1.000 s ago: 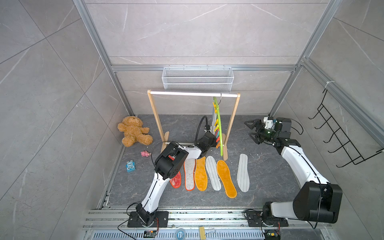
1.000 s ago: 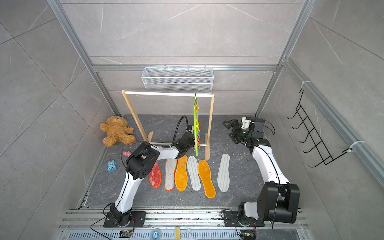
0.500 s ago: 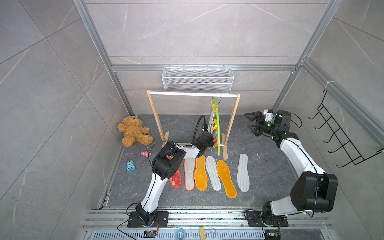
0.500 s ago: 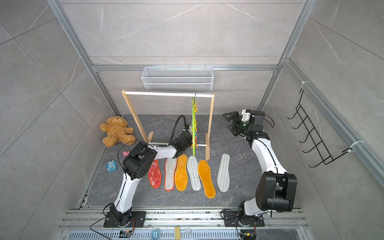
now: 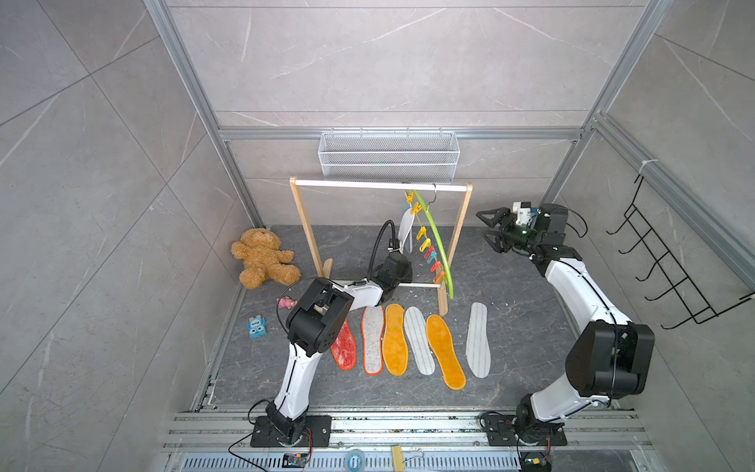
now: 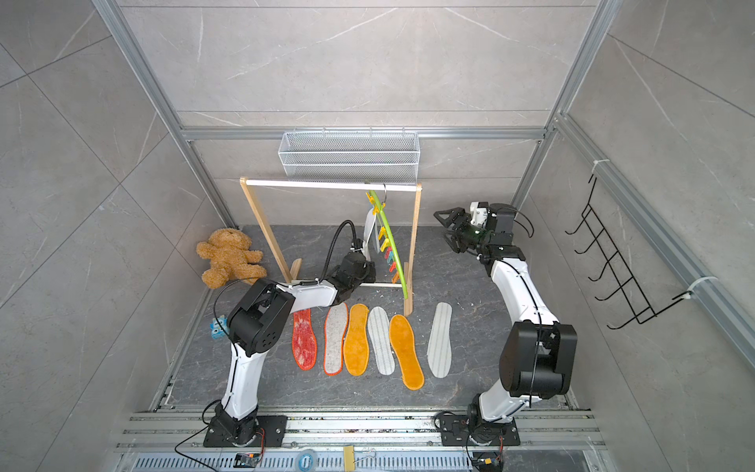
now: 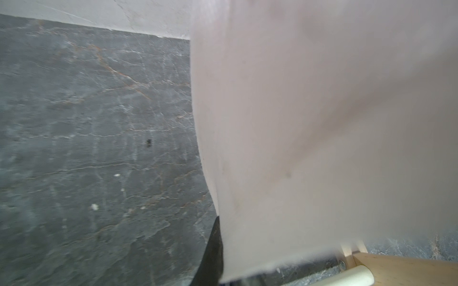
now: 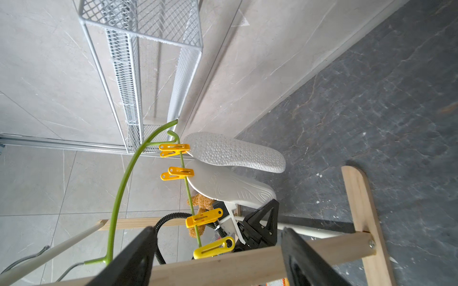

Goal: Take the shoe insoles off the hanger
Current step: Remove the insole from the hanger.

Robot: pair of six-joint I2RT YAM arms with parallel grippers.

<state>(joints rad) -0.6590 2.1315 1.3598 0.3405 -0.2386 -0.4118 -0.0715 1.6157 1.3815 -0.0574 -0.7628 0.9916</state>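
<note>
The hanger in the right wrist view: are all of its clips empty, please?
No, on the hanger one yellow clip holds a dimpled white insole and another yellow clip holds a smooth white insole.

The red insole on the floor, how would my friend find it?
Find the wooden rail frame at the back. A row of insoles lies in front of it, and the red insole is the end one beside the left arm. Only it is mottled red and white.
</note>
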